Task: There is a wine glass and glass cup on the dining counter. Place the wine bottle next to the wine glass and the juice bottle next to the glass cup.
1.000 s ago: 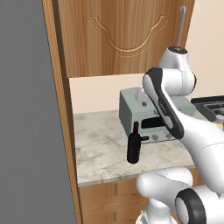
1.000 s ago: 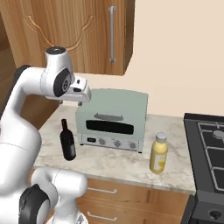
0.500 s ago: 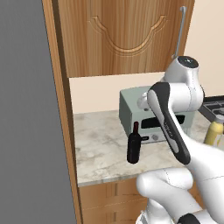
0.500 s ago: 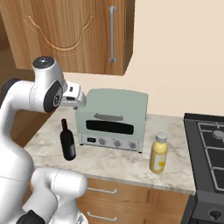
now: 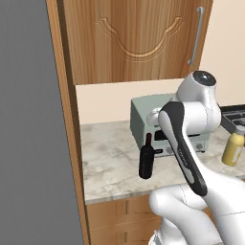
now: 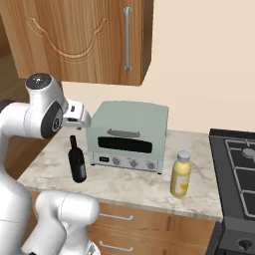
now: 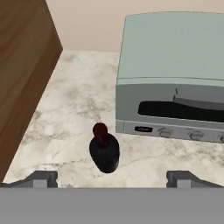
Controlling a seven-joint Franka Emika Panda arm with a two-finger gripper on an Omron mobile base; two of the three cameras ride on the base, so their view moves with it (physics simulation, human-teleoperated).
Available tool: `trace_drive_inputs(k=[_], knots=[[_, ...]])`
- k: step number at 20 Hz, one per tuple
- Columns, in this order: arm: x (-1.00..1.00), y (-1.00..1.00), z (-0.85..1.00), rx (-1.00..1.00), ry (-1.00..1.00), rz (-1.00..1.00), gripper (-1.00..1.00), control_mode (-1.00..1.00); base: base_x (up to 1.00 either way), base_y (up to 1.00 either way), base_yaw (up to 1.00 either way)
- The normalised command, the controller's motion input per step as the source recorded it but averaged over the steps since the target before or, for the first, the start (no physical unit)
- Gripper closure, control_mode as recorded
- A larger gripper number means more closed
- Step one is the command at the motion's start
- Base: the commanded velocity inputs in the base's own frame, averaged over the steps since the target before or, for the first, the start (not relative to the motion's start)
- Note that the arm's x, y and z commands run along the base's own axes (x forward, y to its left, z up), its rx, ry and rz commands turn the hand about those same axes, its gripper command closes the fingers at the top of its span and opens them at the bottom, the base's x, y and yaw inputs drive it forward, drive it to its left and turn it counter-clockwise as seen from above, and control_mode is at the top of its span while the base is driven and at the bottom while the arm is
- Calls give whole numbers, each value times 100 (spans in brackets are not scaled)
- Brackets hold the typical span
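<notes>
The wine bottle, near-black with a dark-red neck, stands upright on a marbled worktop, left of a grey-green toaster oven. My gripper hangs above it, open wide, with the bottle just ahead of the gap between the fingertips and nothing held. The yellow juice bottle stands upright to the right of the oven. The wine glass, the glass cup and the dining counter are out of view.
A wooden upper cabinet hangs over the worktop, and its side panel borders the bottle's left. A black stove adjoins the worktop on the right. A tall grey panel stands at the far left.
My arm has swung left and slightly down, bringing the hand over the wine bottle. The jaws have stayed wide open. Both bottles stand where they were.
</notes>
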Motion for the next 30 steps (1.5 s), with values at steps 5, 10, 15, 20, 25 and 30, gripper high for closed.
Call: trace_drive_inputs(k=[5, 10, 15, 20, 25, 30], knots=[[-20, 6, -5, 7, -1, 0, -100, -100, 0, 0, 0], [-8, 17, -13, 1, 1, 0, -100, -100, 0, 0, 0], [-15, 13, -7, 0, 0, -4, -100, -100, 0, 0, 0], [-13, 11, -11, 0, 0, -7, -100, -100, 0, 0, 0], [-2, 18, -22, -5, -3, -19, -100, -100, 0, 0, 0], [-1, 12, -20, -9, -2, -27, -100, -100, 0, 0, 0]])
